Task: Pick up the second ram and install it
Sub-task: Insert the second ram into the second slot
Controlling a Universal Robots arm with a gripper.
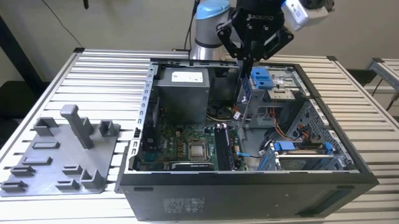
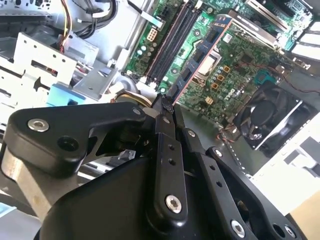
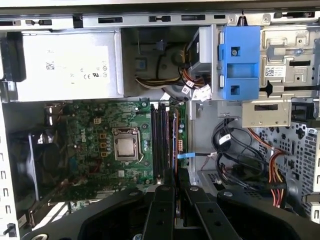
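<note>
The second ram, seen edge-on, is clamped at one end between the closed-down fingertips of the gripper. Its free end points toward the motherboard. In the first wrist view we see the second ram just beside the dark memory slots, with the square processor chip near them. In the exterior view the gripper hangs over the open computer case, close to the blue clips.

I am hanging over a ribbed silver aluminium table; a plain beige wall is rising behind, a second slatted table standing at the exterior view's right.
</note>
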